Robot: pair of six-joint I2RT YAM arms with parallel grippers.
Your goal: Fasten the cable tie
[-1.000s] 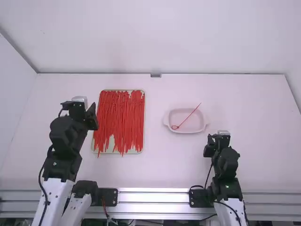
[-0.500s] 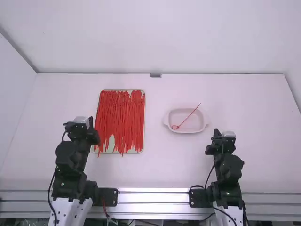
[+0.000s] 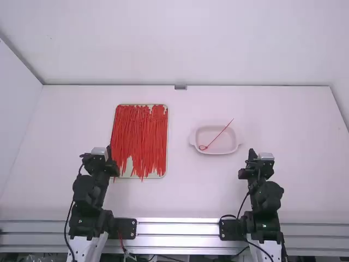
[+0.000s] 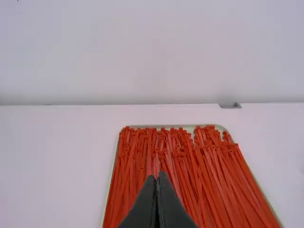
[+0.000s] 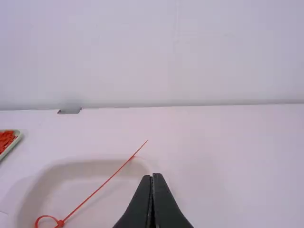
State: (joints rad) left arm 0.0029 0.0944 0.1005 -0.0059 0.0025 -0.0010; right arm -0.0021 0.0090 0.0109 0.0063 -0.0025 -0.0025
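Observation:
A pile of loose red cable ties (image 3: pixel 139 138) (image 4: pixel 183 171) lies on a flat tray (image 3: pixel 163 174) left of the table's middle. One red cable tie (image 3: pixel 214 138) (image 5: pixel 90 194), fastened into a small loop at one end, rests in a white dish (image 3: pixel 216 140) (image 5: pixel 57 175), its tail sticking out over the far rim. My left gripper (image 3: pixel 101 161) (image 4: pixel 157 178) is shut and empty, held near the tray's front left corner. Just off the dish's front right corner, my right gripper (image 3: pixel 256 162) (image 5: pixel 152 176) is shut too, with nothing in it.
Both arms are folded back low at the table's front edge. A small grey tab (image 3: pixel 180 87) sits at the table's far edge. White walls close off the back and left sides.
The left arm has drawn back from beside the tray and folded down toward its base. The right arm has risen slightly.

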